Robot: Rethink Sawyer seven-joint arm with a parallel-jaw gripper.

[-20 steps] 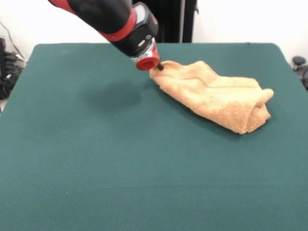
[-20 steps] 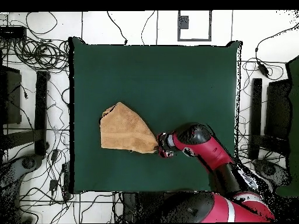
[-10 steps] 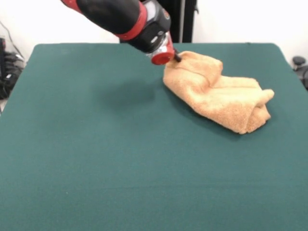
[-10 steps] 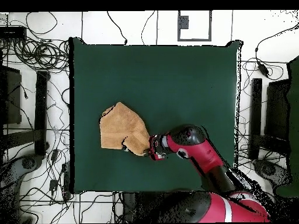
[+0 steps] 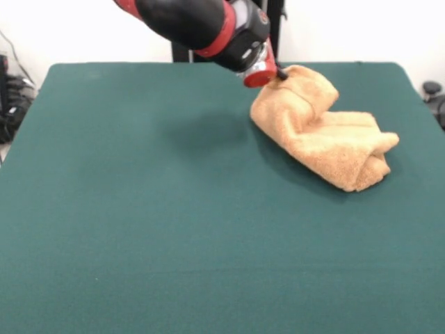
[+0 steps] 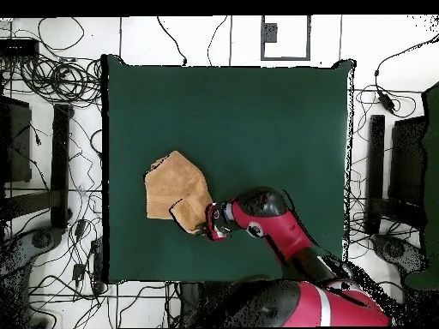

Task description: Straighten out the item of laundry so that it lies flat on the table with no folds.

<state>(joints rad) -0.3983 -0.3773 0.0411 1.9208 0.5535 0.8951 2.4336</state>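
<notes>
One towel (image 5: pixel 321 138) lay bunched and folded on the green desk (image 5: pixel 139 229), in the upper right of the front view and at the left-centre of the overhead view. The jaws (image 5: pixel 281 72) met the cloth at its upper left end in the front view, where a corner stood lifted above the rest of the heap. The jaws looked closed on that corner, since the cloth rose to meet them, though the tips themselves were nearly hidden behind the red collar of the arm (image 5: pixel 201 24).

From the jaws the bulk of the towel ran away toward the lower right of the front view, its long axis slanting down to a thick doubled fold at the far end, which rested on the desk. In the overhead view the same cloth stretched up and to the left from the jaws (image 6: pixel 208 228).

By my judgement the task was still early: several layers overlapped. Any pull to open the towel would need to go away from the resting heap, along that long axis, so that the weight of the heap drags the folds out.
</notes>
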